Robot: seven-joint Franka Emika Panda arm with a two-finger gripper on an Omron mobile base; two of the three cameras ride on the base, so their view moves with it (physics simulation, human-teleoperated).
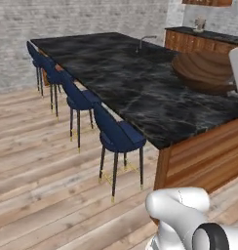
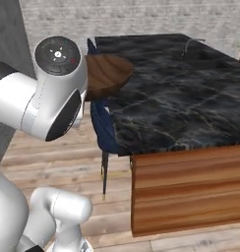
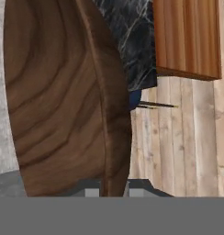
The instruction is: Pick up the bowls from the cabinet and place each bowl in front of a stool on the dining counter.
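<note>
Black marble dining counter [image 1: 140,93] ahead — gripper [image 3: 113,192] pinched shut on wooden bowl [image 3: 63,105] rim, carried toward stools [image 1: 118,136] for placing.

Four navy stools [image 1: 120,139] lined along wood plank floor [image 1: 38,161]. Grey brick wall [image 1: 67,19] behind them. Lower cabinets [image 1: 199,44] right of wall.

bowl [image 1: 205,72]: dark brown, curved wood grain | counter [image 1: 135,83]: black marble, gold-white veins, reddish-brown plank sides | stools [image 1: 118,134] beside counter: navy seats, dark legs | floor [image 1: 43,161]: pale wood planks | wall [image 1: 82,19]: grey brick
</note>
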